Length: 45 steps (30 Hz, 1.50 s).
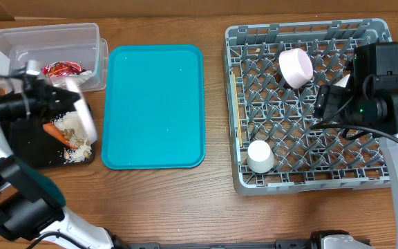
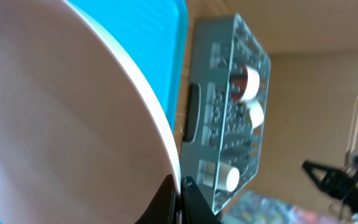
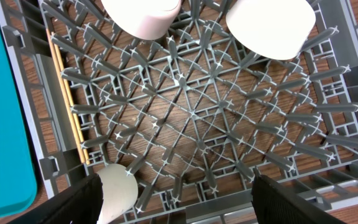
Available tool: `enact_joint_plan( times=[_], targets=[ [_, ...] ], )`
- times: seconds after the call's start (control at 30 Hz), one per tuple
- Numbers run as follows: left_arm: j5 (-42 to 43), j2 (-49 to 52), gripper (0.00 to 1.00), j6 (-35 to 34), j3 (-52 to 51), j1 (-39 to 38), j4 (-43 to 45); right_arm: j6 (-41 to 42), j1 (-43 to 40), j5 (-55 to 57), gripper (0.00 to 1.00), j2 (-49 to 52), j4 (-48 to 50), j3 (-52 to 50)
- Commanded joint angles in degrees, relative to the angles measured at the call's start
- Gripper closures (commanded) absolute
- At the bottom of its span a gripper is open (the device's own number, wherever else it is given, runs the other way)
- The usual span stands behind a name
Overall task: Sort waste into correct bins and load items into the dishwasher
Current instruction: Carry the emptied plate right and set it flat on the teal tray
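Pinching one tilted plate (image 2: pixel 55 112), left gripper (image 2: pixel 178 202) is hovering over black tray (image 1: pixel 33 149); right gripper (image 3: pixel 176 193) is hanging spread over two bowls (image 3: pixel 143 15), one cup (image 1: pixel 260 156)

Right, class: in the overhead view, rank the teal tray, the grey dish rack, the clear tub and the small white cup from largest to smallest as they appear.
1. grey dish rack
2. teal tray
3. clear tub
4. small white cup

Plate (image 1: pixel 85 117) tilted over black tray (image 1: pixel 33 149) holding carrot (image 1: pixel 56 133), crumbs (image 1: pixel 68 123); wrapper (image 1: pixel 62 68) in tub (image 1: pixel 19 41); bowls (image 1: pixel 296 68), cup (image 1: pixel 260 156) in rack (image 1: pixel 309 180).
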Motion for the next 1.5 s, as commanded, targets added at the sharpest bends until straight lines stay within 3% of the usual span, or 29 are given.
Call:
enact_joint_plan(
  times=[0.0, 0.23, 0.4, 0.67, 0.87, 0.9, 1.0, 1.07, 1.27, 1.47],
  targets=[
    [-2.75, -6.05, 0.96, 1.42, 1.33, -7.23, 1.09, -0.07, -0.2, -0.22, 0.2, 0.13, 0.09, 0.24],
    [-24.65, -6.84, 0.96, -10.29, 1.27, -26.86, 10.86, -0.04, -0.2, -0.22, 0.21, 0.13, 0.02, 0.24],
    [-42.47, -1.57, 0.96, -21.51, 1.2, -42.71, 15.37, -0.04, -0.2, -0.22, 0.2, 0.13, -0.44, 0.24],
    [-50.23, 9.77, 0.96, -25.03, 1.18, -56.26, 16.65, -0.07, -0.2, -0.22, 0.2, 0.13, -0.55, 0.24],
    [-50.23, 11.69, 0.95, -26.21, 1.2, -59.54, 18.8, -0.07, -0.2, -0.22, 0.2, 0.13, -0.52, 0.24],
    [-50.23, 11.67, 0.9, -26.21, 1.2, -59.65, 18.97, -0.07, -0.2, -0.22, 0.2, 0.13, -0.5, 0.24],
    [-50.12, 11.67, 0.59, -26.18, 1.22, -59.56, 18.84, -0.07, -0.2, -0.24, 0.2, 0.13, -0.52, 0.24],
    [-50.12, 11.34, 0.48, -26.23, 1.42, -59.39, 18.25, -0.07, -0.2, -0.24, 0.2, 0.13, -0.5, 0.24],
    [-50.29, 7.3, 0.48, -28.52, 4.55, -55.49, 14.58, -0.07, -0.2, -0.24, 0.19, 0.13, -0.52, 0.24],
    [-50.29, -3.28, 0.47, -29.44, 4.96, -44.15, 11.39, -0.31, -0.07, -1.53, 0.17, 0.11, 0.0, 0.26]
  ],
)
